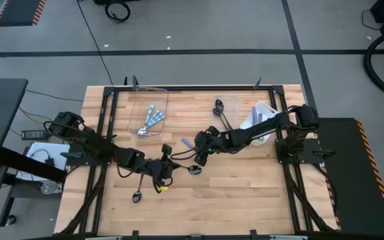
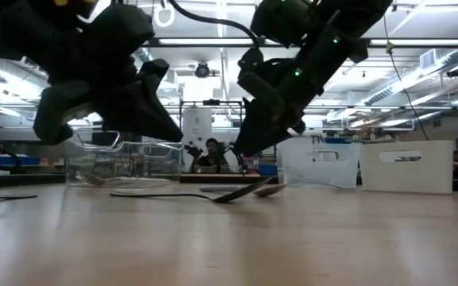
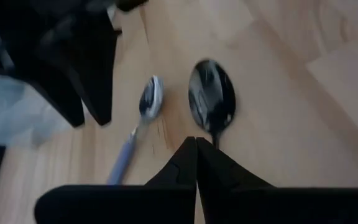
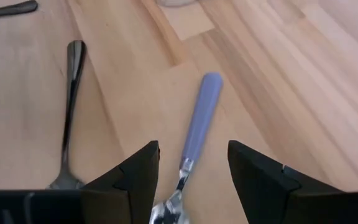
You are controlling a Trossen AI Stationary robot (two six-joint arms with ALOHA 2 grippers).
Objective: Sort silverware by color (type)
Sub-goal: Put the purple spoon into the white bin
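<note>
A spoon with a light-blue handle [image 4: 199, 118] and an all-black spoon [image 3: 211, 102] lie side by side flat on the wooden table near its middle. My right gripper [image 4: 192, 171] is open and hangs above the blue-handled spoon, one finger on either side of the handle, clear of it. My left gripper [image 3: 196, 149] is shut with nothing between its fingers. It hovers over the black spoon's handle end, and its tips hide that part of the handle. In the high view the grippers [image 1: 172, 167] [image 1: 195, 152] face each other.
A clear container [image 1: 135, 107] at the far left holds several blue-handled spoons [image 1: 153, 119]. A pale container [image 1: 259, 120] stands at the far right, with black spoons [image 1: 220, 112] in a clear container beside it. Another black spoon [image 1: 137, 197] lies near the front left.
</note>
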